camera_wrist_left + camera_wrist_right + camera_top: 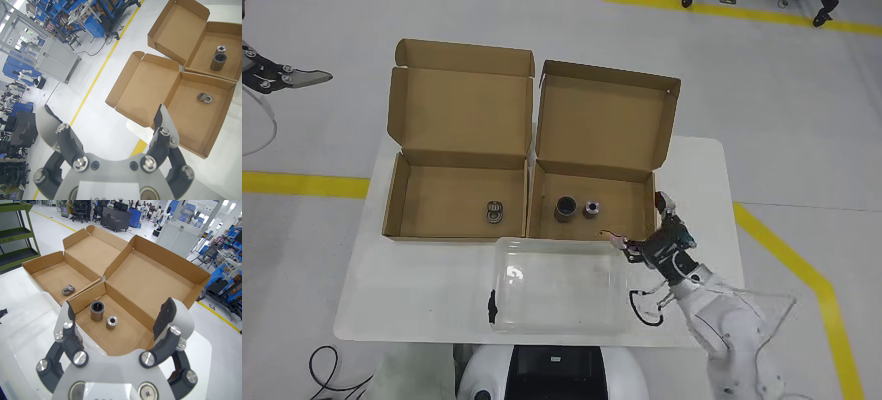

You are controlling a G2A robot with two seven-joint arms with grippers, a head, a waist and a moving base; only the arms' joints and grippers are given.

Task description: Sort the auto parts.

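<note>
clear bin [562,292]: nearest thing, on the table's [704,170] near edge, in front of both boxes; nothing seen inside.
black bit [490,303]: small, at the bin's left wall; can't tell what it is.
right gripper [637,220] [118,305]: fingers spread wide, holding nothing; at the right box's near right corner, just beside the bin's far right corner.
in the way: nothing stands between this gripper and the parts.
right box [646,205]: cardboard, open, behind the bin's right half, touching the left box.
dark sleeve [565,208] [97,310] [218,62]: in the right box, left part; upright, long axis vertical, bore facing up.
silver bushing [591,209] [112,322] [221,49]: just beside the sleeve on its right, small gap; upright, hole up, shorter than the sleeve.
left box [392,195]: cardboard, open, behind the bin's left half.
bearing rings [495,210] [68,289] [204,97]: two, touching, in the left box's right half; one lies flat with bore up, the other tilts against it.
lids: both folded back on the far side, inner faces up.
left gripper [292,72] [103,108]: fingers spread, empty; over the floor far left, well apart from table and boxes.
yellow floor line [302,183]: runs under the table's left side.
</note>
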